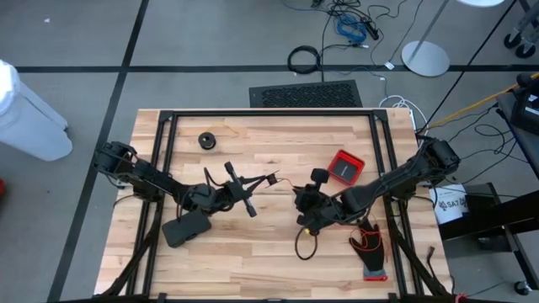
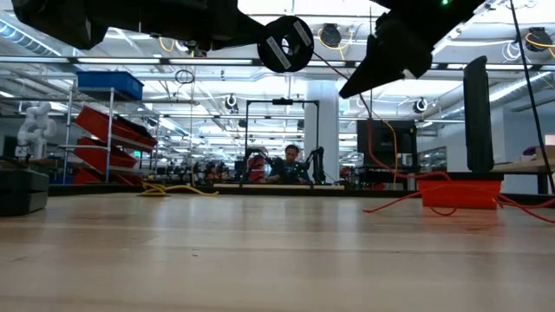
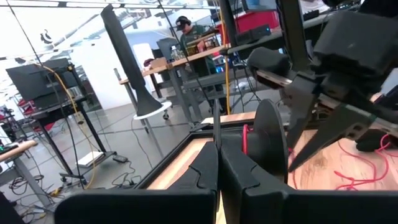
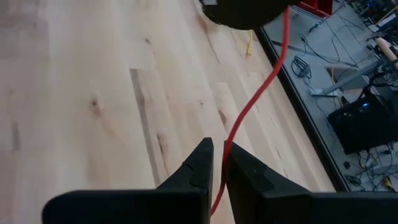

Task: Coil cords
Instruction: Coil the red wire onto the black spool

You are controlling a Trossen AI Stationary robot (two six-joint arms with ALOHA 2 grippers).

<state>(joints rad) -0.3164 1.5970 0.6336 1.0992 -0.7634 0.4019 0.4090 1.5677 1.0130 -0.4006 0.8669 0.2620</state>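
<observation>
My left gripper [image 1: 238, 190] [image 3: 217, 165] is shut and holds a small black spool [image 2: 286, 43] [image 3: 271, 144] in the air over the table's middle. A thin red cord [image 4: 249, 109] runs from the spool to my right gripper [image 1: 300, 202] [image 4: 217, 163], which is shut on it just right of the spool. The cord's free length [image 1: 300, 247] drops below my right gripper and lies in a loop on the wood. A second black spool [image 1: 207, 140] rests flat on the table at the far left. My left gripper pinches a thin flat edge of the spool [image 3: 216, 124] between its two fingers, coming about level from the table's left. The spool is lifted clear, its round faces upright, with red cord [image 3: 245, 138] wound on its core. My right gripper pinches a single strand of the red cord [image 4: 219, 177] between its fingers, slanting down from the table's right. The strand runs on past the fingertips up to the spool [image 4: 245, 11], clear of the wood and gently curved.
A red box [image 1: 345, 167] stands right of centre and a black-and-red glove [image 1: 369, 246] lies near the right front. A dark flat object [image 1: 185, 229] lies below my left arm. The black frame rail [image 1: 269, 114] edges the far side.
</observation>
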